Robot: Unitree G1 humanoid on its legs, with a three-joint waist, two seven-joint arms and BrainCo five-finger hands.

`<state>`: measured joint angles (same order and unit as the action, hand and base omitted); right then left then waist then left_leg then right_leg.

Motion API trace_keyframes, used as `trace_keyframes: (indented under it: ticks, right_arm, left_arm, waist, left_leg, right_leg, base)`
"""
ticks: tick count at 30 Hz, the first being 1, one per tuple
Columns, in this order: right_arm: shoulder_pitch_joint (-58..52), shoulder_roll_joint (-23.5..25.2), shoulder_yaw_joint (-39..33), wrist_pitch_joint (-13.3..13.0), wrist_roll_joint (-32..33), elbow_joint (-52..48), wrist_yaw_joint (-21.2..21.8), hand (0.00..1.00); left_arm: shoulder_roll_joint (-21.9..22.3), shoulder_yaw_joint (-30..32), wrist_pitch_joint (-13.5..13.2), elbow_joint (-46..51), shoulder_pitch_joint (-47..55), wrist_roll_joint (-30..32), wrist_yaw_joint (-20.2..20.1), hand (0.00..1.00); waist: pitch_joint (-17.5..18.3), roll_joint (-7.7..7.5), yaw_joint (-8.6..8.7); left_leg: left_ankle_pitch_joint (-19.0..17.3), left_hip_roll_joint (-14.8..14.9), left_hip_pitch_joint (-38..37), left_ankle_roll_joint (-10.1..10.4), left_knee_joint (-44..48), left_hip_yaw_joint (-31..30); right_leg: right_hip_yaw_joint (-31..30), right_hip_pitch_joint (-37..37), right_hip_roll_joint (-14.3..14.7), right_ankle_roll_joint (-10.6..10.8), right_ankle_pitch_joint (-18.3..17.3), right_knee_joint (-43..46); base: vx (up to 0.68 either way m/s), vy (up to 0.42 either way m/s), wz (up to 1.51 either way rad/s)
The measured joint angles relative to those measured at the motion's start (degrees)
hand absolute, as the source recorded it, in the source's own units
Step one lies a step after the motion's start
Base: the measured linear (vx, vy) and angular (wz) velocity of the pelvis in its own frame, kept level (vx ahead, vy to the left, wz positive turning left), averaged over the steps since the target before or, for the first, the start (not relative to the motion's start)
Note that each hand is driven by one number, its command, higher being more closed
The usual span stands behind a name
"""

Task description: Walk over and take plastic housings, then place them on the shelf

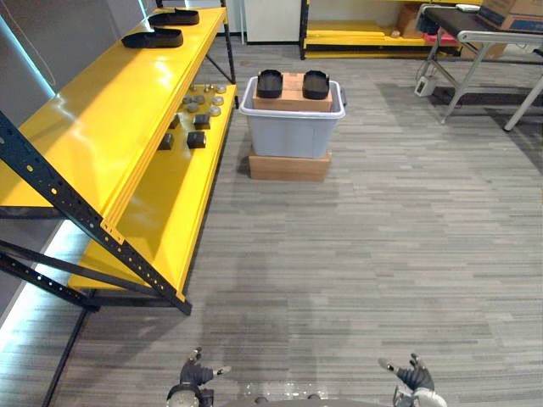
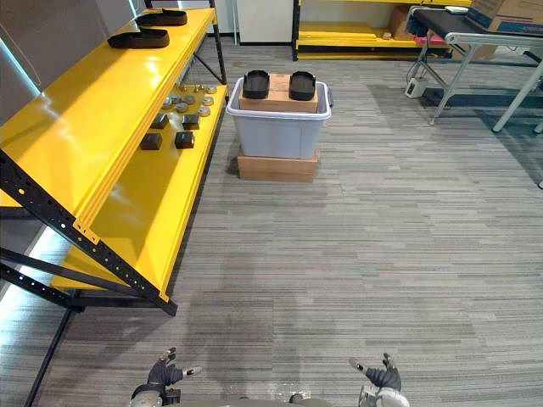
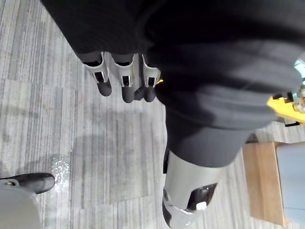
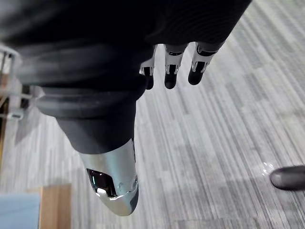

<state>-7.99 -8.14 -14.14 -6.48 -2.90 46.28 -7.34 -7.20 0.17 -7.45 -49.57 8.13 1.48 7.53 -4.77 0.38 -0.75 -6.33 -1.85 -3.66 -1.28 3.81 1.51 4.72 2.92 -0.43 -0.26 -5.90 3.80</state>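
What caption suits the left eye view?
Black housings on a box in the grey bin beside yellow shelf; left hand, right hand open.

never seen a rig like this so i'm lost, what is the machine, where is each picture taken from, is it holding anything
It is a two-legged humanoid robot. The two wide pictures come from cameras on its head, looking down; its left hand and right hand peek in at the bottom. The two close pictures come from wrist cameras, each looking along its own hand at the floor. Both hands are open and hold nothing. Ahead stands a grey bin on a brown box, with two black plastic housings on a cardboard box inside it. On the left is a yellow shelf, where two more housings lie at the far end.
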Motion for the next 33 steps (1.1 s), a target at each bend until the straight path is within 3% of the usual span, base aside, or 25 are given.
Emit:
trace_keyframes:
  ticks: [10, 22, 27, 29, 32, 33]
  right_arm:
    - [0.18, -1.15, 3.37, -0.87, -2.32, -2.67, 0.24, 0.0]
    - [2.0, -1.2, 2.83, -0.2, 0.32, -2.67, -0.15, 0.0]
    - [3.72, -1.35, 0.37, 0.38, 1.32, -2.69, -0.33, 0.0]
    - [4.04, -1.44, -0.33, 0.43, 2.39, -2.98, -0.45, 0.0]
    - [3.64, -1.36, -1.68, 0.85, 3.04, -3.08, -0.54, 0.0]
    - [3.8, -1.27, -1.61, 1.07, 3.35, -3.42, -0.63, 0.0]
  left_arm:
    - [-0.3, 0.02, -0.7, 7.23, 0.73, 1.51, 0.0, 0.0]
    - [-0.29, 1.05, -0.29, 9.05, 1.93, 1.38, 0.23, 0.0]
    - [-0.26, 3.78, -0.25, 9.52, 2.14, 0.77, 0.27, 0.0]
    - [-0.3, 4.63, -0.21, 9.55, 1.99, 0.26, 0.29, 0.0]
    - [-0.41, 4.75, -0.21, 9.78, 0.53, 0.17, 0.35, 0.0]
    - [-0.85, 4.47, -0.15, 9.77, -0.49, 0.16, 0.45, 0.0]
  waist:
    - [-1.13, -0.01, 0.25]
    - [-3.14, 0.51, 0.36]
    - [-4.03, 1.2, -0.08]
    - [-4.28, 1.65, 0.03]
    - [-5.07, 1.82, 0.32]
    - [-6.39, 2.15, 1.33]
  left_leg:
    - [0.05, -0.21, 0.26, -0.02, 0.04, -1.37]
    - [0.02, 0.15, 2.04, -0.01, 0.34, 0.31]
    - [-4.78, 1.03, 5.41, -1.02, 6.0, 3.72]
    - [-7.1, 0.97, 6.92, -1.38, 8.58, 4.65]
    - [-9.48, -0.34, 6.65, -2.7, 11.18, 5.26]
    - [-10.08, -0.57, 4.56, -3.77, 10.78, 4.15]
  right_leg:
    - [1.28, 0.25, -0.24, 0.01, 0.0, -0.12]
    - [-0.55, -2.67, 0.05, 0.01, 0.03, 1.2]
    - [-4.42, -5.52, 0.9, 0.73, -0.57, 2.84]
    - [-5.21, -8.06, 0.65, 1.44, -3.09, 7.12]
    - [-6.26, -13.23, -0.92, 4.62, -8.53, 20.56]
    - [-4.72, -16.62, -1.67, 5.35, -10.26, 29.58]
  base:
    - [-0.01, 0.005, 0.07]
    - [-0.01, 0.005, -0.06]
    - [0.03, 0.036, -0.44]
    - [0.09, 0.08, -0.32]
    - [0.16, 0.105, 0.02]
    - [0.21, 0.083, 0.33]
